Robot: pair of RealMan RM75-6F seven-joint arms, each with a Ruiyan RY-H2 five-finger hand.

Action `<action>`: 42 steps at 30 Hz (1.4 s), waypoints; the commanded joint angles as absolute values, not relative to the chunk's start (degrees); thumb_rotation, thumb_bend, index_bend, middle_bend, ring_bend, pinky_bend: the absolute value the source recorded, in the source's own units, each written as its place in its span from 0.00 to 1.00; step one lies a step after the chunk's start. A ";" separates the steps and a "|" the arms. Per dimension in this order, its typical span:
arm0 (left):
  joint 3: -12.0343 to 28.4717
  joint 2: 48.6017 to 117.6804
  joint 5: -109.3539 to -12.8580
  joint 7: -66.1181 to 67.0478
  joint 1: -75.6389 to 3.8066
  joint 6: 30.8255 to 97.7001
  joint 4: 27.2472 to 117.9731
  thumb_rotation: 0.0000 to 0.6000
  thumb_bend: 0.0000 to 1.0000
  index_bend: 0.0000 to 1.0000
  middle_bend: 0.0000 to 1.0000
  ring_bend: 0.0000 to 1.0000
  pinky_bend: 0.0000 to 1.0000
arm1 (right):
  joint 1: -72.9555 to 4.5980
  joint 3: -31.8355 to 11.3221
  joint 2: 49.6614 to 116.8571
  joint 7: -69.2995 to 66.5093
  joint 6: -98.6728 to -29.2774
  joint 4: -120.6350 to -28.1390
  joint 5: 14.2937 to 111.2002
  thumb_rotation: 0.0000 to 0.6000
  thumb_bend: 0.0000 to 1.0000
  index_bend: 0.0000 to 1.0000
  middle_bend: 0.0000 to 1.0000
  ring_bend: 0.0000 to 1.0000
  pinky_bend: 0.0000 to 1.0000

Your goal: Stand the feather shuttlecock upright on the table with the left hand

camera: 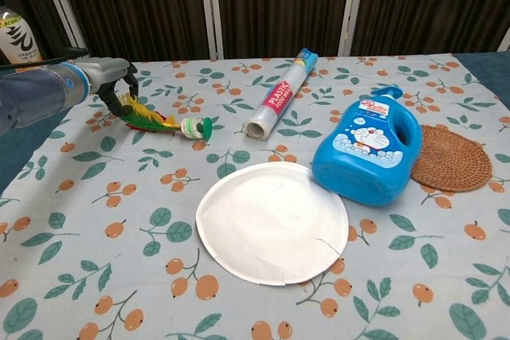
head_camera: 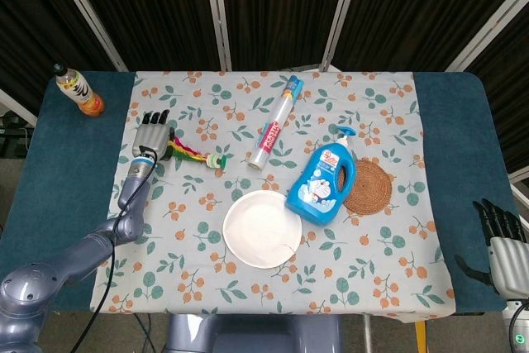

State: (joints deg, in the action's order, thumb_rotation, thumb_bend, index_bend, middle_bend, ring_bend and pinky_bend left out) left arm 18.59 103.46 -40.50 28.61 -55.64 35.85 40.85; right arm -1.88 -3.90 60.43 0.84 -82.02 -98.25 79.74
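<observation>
The feather shuttlecock [head_camera: 192, 153] lies on its side on the floral tablecloth at the left. Its yellow, green and red feathers [camera: 148, 118] point left and its green and white base [camera: 198, 127] points right. My left hand [head_camera: 153, 132] is at the feather end; in the chest view the left hand [camera: 118, 87] has its fingers curled around the feather tips. The base still rests on the cloth. My right hand [head_camera: 501, 239] hangs off the table's near right corner, fingers spread and holding nothing.
A roll of plastic wrap [camera: 280, 92] lies right of the shuttlecock. A white paper plate [camera: 272, 221], a blue soap bottle [camera: 368, 150] on its side and a woven coaster [camera: 450, 158] fill the middle and right. A drink bottle [head_camera: 78, 91] stands at the far left corner.
</observation>
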 commanded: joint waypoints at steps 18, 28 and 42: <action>18.50 96.64 -39.07 30.82 -54.59 41.82 54.13 1.00 0.60 0.67 0.00 0.00 0.00 | -1.91 -3.91 60.54 0.91 -82.14 -97.91 79.84 1.00 0.15 0.00 0.00 0.00 0.00; 18.64 86.28 -43.02 33.76 -53.63 50.60 73.35 1.00 0.60 0.68 0.00 0.00 0.00 | -1.76 -4.08 60.73 1.43 -82.67 -97.73 79.67 1.00 0.15 0.00 0.00 0.00 0.00; 16.84 73.63 -46.72 40.53 -51.69 60.55 97.72 1.00 0.59 0.68 0.00 0.00 0.00 | -1.44 -4.12 61.39 3.12 -84.00 -97.50 80.24 1.00 0.15 0.00 0.00 0.00 0.00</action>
